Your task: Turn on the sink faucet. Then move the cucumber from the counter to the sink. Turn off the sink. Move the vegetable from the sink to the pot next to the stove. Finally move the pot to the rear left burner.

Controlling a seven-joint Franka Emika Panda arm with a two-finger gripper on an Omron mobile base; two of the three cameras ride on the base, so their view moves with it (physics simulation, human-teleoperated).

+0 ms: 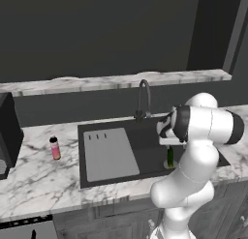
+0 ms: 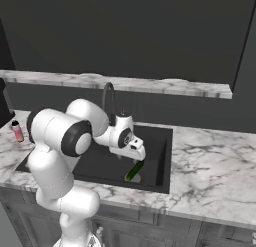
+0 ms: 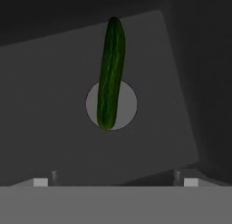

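Arm folded forward, hand pointing down, jaws wide apart.
The white arm rises from its base, bends at a dark-banded elbow and reaches forward with the wrist turned downward. The gripper (image 2: 131, 163) hangs at the end of the hand, its body white with a dark round joint at the side. In the hand view the gripper (image 3: 115, 181) shows its two finger tips set far apart at either side of the lower edge, nothing between them.

The arm (image 1: 193, 136) hides little of the cucumber (image 1: 170, 157).
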